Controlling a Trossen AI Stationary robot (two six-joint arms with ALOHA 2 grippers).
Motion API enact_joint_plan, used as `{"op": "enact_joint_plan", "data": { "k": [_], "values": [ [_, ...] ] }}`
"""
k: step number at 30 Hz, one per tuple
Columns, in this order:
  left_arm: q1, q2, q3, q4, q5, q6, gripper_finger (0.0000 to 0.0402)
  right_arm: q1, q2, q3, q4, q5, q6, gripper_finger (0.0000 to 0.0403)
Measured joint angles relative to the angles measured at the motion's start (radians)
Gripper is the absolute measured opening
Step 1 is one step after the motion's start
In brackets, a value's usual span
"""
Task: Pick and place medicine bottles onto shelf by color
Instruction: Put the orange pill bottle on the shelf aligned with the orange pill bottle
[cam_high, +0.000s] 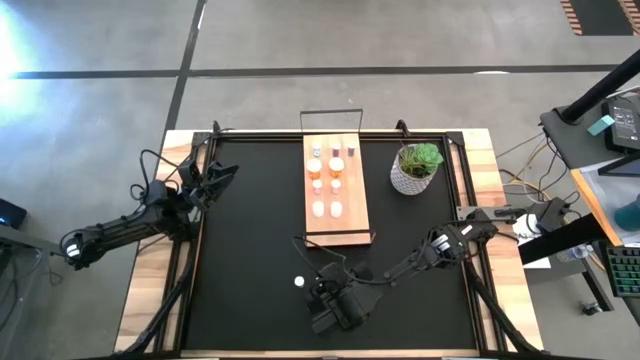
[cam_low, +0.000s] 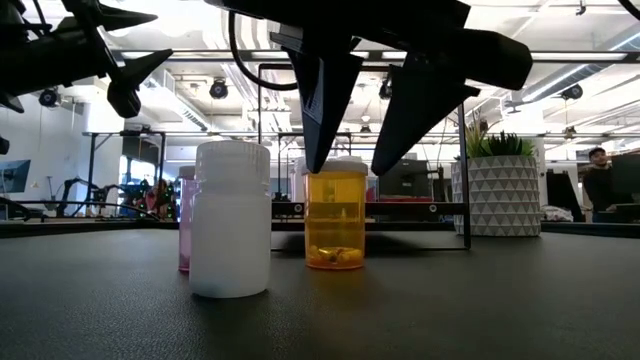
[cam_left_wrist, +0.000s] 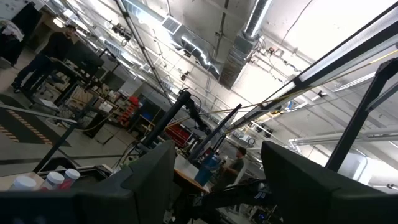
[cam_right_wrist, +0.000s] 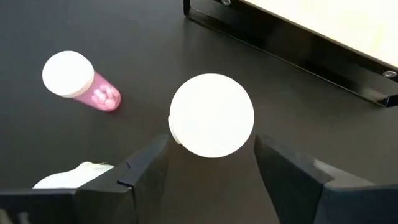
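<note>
An orange bottle (cam_low: 336, 222) with a pale cap (cam_right_wrist: 211, 115) stands upright on the black mat near the table's near edge. My right gripper (cam_low: 350, 165) is open just above it. One fingertip stands on either side of the cap and neither touches it. A white bottle (cam_low: 230, 220) and a pink bottle (cam_right_wrist: 78, 78) stand close by on the mat. The light-wood shelf (cam_high: 352, 215) lies at the table's middle with several bottles (cam_high: 327, 170) standing on it. My left gripper (cam_high: 222, 172) is open and empty, raised at the far left.
A green plant in a white pot (cam_high: 417, 167) stands to the right of the shelf. The shelf's near end with its dark wire frame (cam_right_wrist: 280, 37) lies just beyond the orange bottle. Bare black mat (cam_high: 250, 250) lies to the left of the shelf.
</note>
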Motion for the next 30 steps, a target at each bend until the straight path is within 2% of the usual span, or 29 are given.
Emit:
{"op": "enact_joint_plan", "data": {
  "k": [12, 15, 24, 30],
  "values": [
    [0.0, 0.0, 0.0, 0.0, 0.0, 0.0, 0.0224, -0.014, -0.003, -0.001, -0.008, 0.003, 0.061, 0.0352],
    [0.0, 0.0, 0.0, 0.0, 0.0, 0.0, 0.0224, -0.029, -0.003, -0.011, -0.008, 0.009, 0.06, 0.0372],
    [0.0, 0.0, 0.0, 0.0, 0.0, 0.0, 0.0224, -0.039, -0.003, -0.058, 0.014, 0.001, 0.046, 0.0372],
    [0.0, 0.0, 0.0, 0.0, 0.0, 0.0, 0.0224, -0.039, -0.003, -0.058, 0.03, 0.001, 0.046, 0.0336]
  ]
}}
